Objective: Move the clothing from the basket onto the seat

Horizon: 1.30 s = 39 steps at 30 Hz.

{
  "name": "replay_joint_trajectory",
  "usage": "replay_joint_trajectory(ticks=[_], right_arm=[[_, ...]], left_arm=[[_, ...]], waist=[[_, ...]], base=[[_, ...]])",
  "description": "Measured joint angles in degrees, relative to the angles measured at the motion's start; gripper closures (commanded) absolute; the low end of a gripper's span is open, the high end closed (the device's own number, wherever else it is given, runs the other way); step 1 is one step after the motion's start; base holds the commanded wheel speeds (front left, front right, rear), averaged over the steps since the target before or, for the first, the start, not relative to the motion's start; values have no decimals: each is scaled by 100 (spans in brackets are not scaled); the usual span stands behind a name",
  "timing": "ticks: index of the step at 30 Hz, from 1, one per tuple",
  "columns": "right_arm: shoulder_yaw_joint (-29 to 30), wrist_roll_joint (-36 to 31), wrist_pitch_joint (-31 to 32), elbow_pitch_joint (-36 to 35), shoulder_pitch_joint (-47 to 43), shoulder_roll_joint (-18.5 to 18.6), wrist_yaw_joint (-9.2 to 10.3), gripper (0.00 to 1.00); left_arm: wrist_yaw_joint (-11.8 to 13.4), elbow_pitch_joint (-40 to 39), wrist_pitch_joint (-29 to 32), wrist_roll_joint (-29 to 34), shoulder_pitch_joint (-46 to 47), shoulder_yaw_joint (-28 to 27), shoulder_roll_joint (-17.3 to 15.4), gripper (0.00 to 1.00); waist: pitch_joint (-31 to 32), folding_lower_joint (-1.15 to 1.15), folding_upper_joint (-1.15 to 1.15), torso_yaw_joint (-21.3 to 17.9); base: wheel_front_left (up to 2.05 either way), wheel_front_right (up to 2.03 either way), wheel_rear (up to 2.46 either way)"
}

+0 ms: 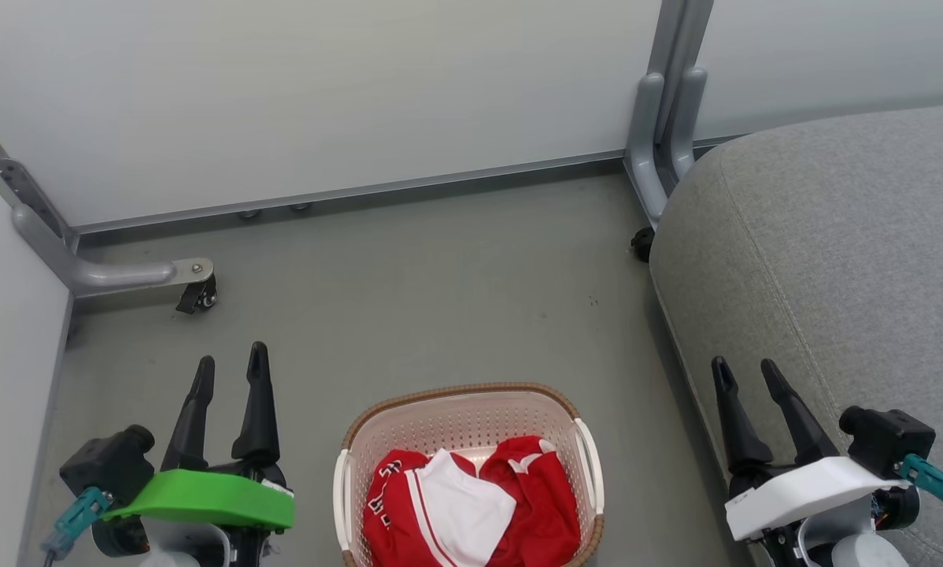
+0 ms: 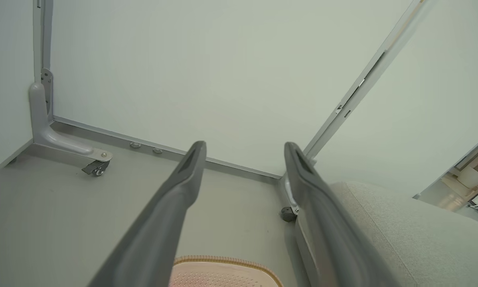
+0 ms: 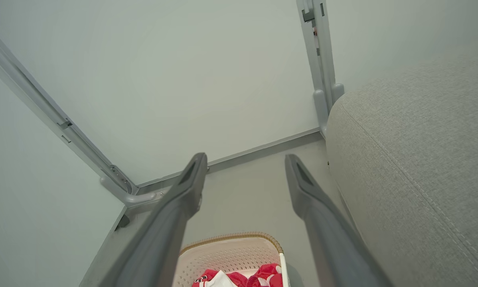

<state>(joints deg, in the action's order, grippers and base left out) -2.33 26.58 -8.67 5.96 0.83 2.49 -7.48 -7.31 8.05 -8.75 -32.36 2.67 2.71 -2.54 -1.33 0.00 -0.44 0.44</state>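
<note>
Left pincer [image 1: 232, 356]: released, fingers spread, nothing held; it hangs above the floor [image 1: 440, 276] just left of the basket [image 1: 456, 391].

Basket: stands on the floor between the two pincers, beside the seat's flank.

Clothing [image 1: 538, 488]: red jersey fabric with a white panel [image 1: 464, 504] uppermost; heaped loosely inside the basket; none lies on the seat.

Handling, as judged: the fabric is soft, light and limp; it will sag and trail when lifted, and bunched garments may rise together; the light basket may shift if cloth snags on its wall. Take hold at a raised fold near the top of the heap, pinching through several layers rather than a single edge.

Right pincer [image 1: 745, 365]: released, fingers apart, empty; right of the basket, by the seat's edge.

Seat [image 1: 833, 236]: grey upholstered cushion, its top bare.
</note>
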Motion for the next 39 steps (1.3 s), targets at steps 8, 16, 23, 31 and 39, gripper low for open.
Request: replay_joint_trajectory(ticks=[8, 16, 23, 31, 39], right_arm=[[-48, -486, -121, -86, -23, 3, 0, 0], [-91, -935, -230, -132, -48, 9, 0, 0], [-105, -1246, -307, -169, -62, 12, 0, 0], [-155, -1659, -399, -211, -135, 14, 0, 0], [-187, -2019, -499, -279, -164, 16, -1, 0]], left_arm=[[-2, -32, -122, 450, -30, 92, -3, 0], [-7, -57, -221, 848, -73, 124, -12, 0], [-8, -58, -303, 1174, -87, 180, -14, 0], [-8, -60, -401, 1530, -96, 243, -16, 0], [-8, -63, -492, 1867, -115, 274, -18, 0]], waist=[[4, 0, 0, 34], [6, 0, 0, 51], [15, 0, 0, 51], [59, 0, 0, 51], [76, 0, 0, 64]], base=[[0, 0, 0], [0, 0, 0], [0, 0, 0], [0, 0, 0], [0, 0, 0]])
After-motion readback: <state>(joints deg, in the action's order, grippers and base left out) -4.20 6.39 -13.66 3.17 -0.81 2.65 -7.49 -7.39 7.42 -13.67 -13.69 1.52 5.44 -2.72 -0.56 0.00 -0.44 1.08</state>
